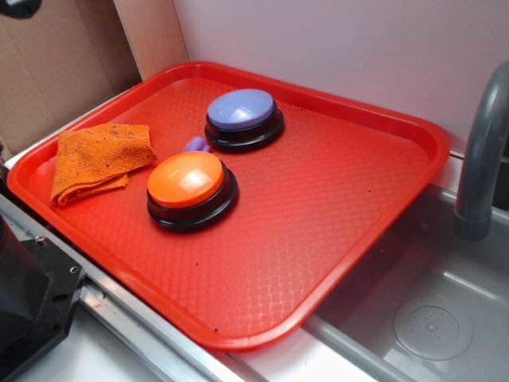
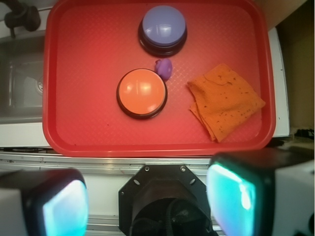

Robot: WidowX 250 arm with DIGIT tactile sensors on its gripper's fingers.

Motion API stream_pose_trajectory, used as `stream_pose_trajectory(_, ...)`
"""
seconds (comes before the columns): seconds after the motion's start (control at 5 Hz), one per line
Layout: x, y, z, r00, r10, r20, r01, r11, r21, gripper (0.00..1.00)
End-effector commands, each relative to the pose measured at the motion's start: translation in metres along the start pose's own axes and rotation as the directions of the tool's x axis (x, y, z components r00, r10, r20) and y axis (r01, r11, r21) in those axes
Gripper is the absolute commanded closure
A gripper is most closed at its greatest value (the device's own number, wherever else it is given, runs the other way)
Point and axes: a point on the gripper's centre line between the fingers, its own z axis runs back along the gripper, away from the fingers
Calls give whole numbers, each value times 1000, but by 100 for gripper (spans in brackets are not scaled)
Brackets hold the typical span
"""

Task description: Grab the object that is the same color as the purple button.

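Note:
The purple button (image 1: 241,109) (image 2: 163,25), a lavender dome on a black base, sits toward the back of the red tray (image 1: 350,231) (image 2: 88,132). The small purple object (image 1: 196,144) (image 2: 164,68) lies between it and the orange dome button (image 1: 187,180) (image 2: 141,90), partly hidden behind the orange button in the exterior view. My gripper (image 2: 150,196) hangs high above the robot base, short of the tray's near edge, open, with nothing between its teal pads (image 2: 66,209). Only a sliver of it shows in the exterior view, at the top-left corner.
A folded orange cloth (image 1: 97,159) (image 2: 224,100) lies on the tray beside the buttons. A grey sink basin (image 1: 429,310) and faucet (image 1: 481,159) stand beside the tray. Cardboard (image 1: 56,64) and a white wall stand behind it. The black robot base (image 2: 165,196) is below the gripper.

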Motion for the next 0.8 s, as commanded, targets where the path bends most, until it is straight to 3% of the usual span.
stream_pose_trajectory(0.0, 0, 0, 0, 1000, 0, 0, 0, 1000, 0, 0)
stream_pose_trajectory(0.4, 39, 21, -45, 952, 304, 39, -305, 952, 7, 0)
stream_pose_trajectory(0.6, 61, 38, -80, 892, 442, 93, -438, 897, -59, 0)
